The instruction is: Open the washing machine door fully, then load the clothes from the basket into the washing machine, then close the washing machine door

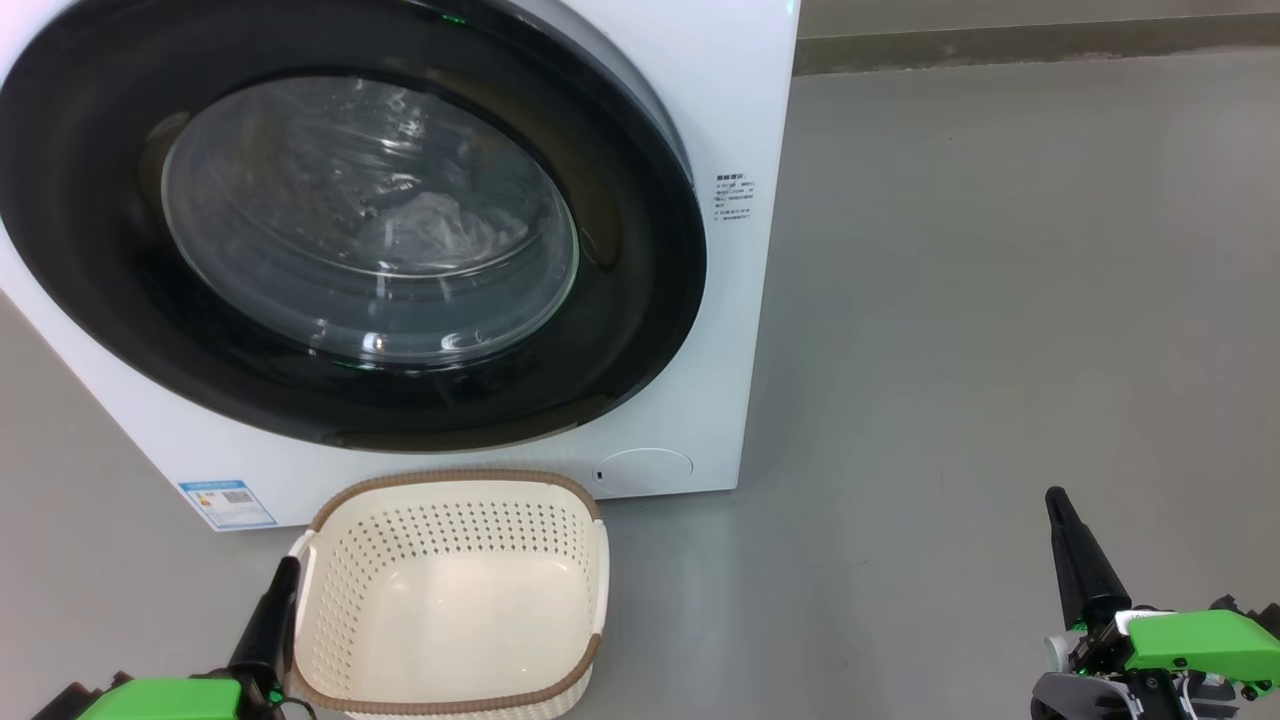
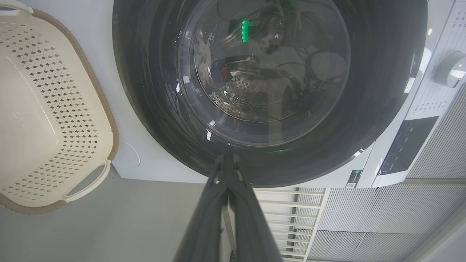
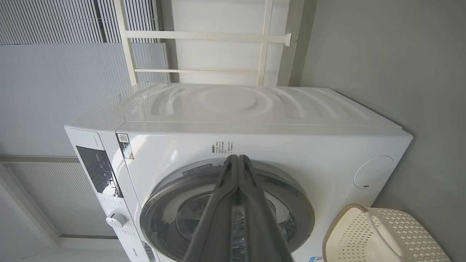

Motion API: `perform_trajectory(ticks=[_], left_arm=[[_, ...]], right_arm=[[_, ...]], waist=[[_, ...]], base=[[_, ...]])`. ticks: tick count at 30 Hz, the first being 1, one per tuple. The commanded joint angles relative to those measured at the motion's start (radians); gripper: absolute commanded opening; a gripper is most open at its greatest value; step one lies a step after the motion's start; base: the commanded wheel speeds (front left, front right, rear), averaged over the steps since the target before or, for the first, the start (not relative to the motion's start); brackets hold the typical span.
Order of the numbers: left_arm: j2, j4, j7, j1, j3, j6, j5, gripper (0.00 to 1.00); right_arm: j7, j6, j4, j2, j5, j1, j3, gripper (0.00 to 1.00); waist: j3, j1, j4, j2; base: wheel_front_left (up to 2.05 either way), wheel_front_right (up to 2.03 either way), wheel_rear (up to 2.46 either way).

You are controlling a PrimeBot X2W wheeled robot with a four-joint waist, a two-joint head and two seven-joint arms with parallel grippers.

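The white washing machine (image 1: 730, 110) fills the upper left of the head view. Its washing machine door (image 1: 640, 300), a glossy black ring around a glass bowl, lies flat against the front. Through the glass a pale bundle of the clothes (image 1: 440, 228) rests in the drum. The cream basket (image 1: 452, 478) stands on the floor right below the door, with nothing inside it. My left gripper (image 1: 287, 572) is shut, its tip beside the basket's left handle. My right gripper (image 1: 1056, 502) is shut over bare floor, far right of the machine. The left wrist view faces the door (image 2: 382, 91) and the basket (image 2: 106, 120).
Grey floor (image 1: 1000, 300) stretches right of the machine to a wall base at the back. A round flap (image 1: 645, 470) sits low on the machine's front. The right wrist view shows the control panel (image 3: 96, 171), a knob (image 3: 116, 220), slatted wall panels and a white rail behind.
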Motion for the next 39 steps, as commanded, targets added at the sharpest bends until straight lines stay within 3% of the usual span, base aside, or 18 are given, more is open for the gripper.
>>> perform_trajectory(ticks=[1, 39], left_arm=[[0.013, -0.022, 0.006, -0.041, 0.034, -0.003, -0.008, 0.0], [0.013, -0.022, 0.006, -0.041, 0.034, -0.003, -0.008, 0.0]], right_arm=[[0.008, 0.002, -0.031, -0.001, 0.004, -0.008, 0.022, 0.0], [0.008, 0.002, -0.031, 0.0, 0.003, -0.008, 0.021, 0.0]], waist=[[0.0, 0.0, 0.0, 0.0], [0.0, 0.0, 0.0, 0.0]], base=[[0.0, 0.0, 0.0], [0.0, 0.0, 0.0]])
